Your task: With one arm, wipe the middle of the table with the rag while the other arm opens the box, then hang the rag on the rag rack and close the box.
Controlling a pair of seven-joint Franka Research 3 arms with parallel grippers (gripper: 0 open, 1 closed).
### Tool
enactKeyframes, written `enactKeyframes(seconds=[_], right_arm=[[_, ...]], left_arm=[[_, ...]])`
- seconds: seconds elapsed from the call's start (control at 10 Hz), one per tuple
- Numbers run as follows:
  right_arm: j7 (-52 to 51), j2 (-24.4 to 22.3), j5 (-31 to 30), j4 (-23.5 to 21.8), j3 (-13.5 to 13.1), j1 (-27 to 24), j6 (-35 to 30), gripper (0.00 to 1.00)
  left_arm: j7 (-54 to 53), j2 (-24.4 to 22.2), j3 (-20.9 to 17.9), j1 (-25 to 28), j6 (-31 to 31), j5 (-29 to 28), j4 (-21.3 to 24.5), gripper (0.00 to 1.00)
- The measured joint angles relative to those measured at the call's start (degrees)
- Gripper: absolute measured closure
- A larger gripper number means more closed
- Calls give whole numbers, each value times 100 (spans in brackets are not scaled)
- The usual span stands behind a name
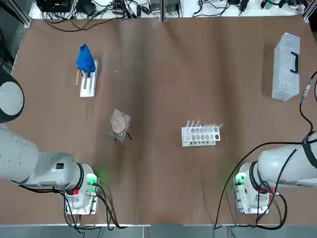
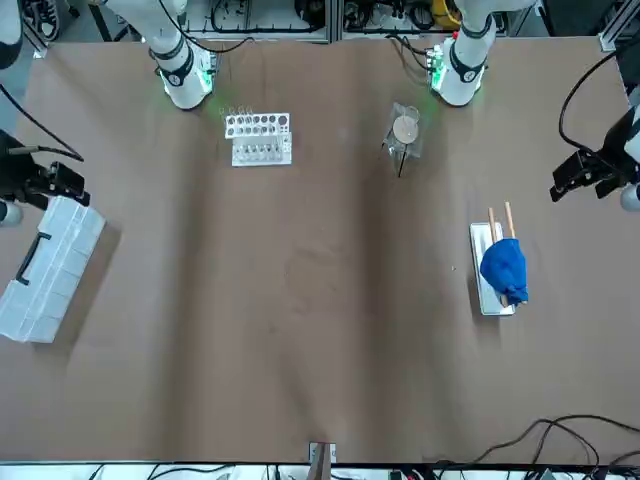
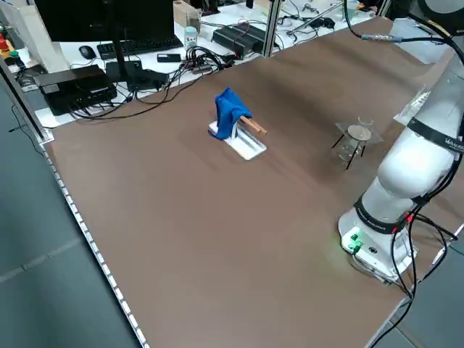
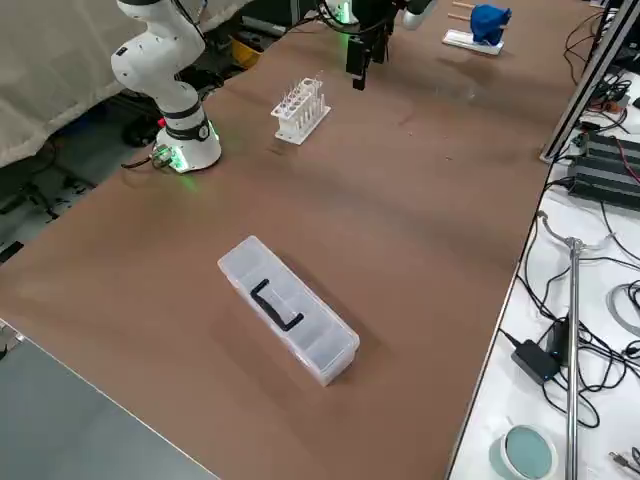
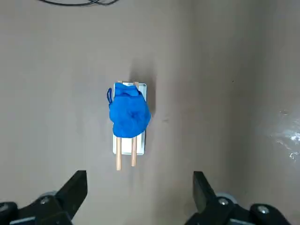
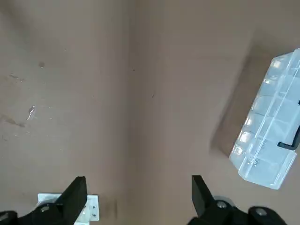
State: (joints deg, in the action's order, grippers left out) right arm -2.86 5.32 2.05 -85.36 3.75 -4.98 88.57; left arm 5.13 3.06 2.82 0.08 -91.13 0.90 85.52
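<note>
Counter (image 1: 163, 163): brown, matte; its middle is bare and nothing has been wiped yet.

Box (image 1: 286, 66): far right of the counter, lid down, black handle up. Long axis runs near-to-far, roughly parallel to the right edge, tilted slightly. My right gripper (image 6: 136, 199) hangs high above the counter, left of and nearer than the box, jaws spread wide, nothing between them. Judgement: the lid is best lifted from its long free edge, so I should come in square to the long axis rather than end-on, and keep the case from sliding as the lid goes up. I cannot tell from here which long side carries the hinge.

Rag rack (image 1: 89, 79): far left, white base with two wooden rods lying along its length. Long axis also near-to-far; the rods' free ends point toward my bases.

Rag (image 1: 85, 59): blue, bunched over the far end of the rods. My left gripper (image 5: 139, 196) hovers well above, just on the near side of the rack, jaws spread, empty. Judgement: descend over the bunched top, pinch cloth only, and draw it off along the rods toward their free ends so the light rack is not dragged.
</note>
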Motion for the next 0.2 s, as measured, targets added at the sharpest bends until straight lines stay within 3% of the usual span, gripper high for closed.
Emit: enactKeyframes(seconds=[0.2], right_arm=[[54, -1, 0, -3, -14, 1, 0, 1]], left_arm=[[0, 20, 2, -16, 0, 0, 1, 1]])
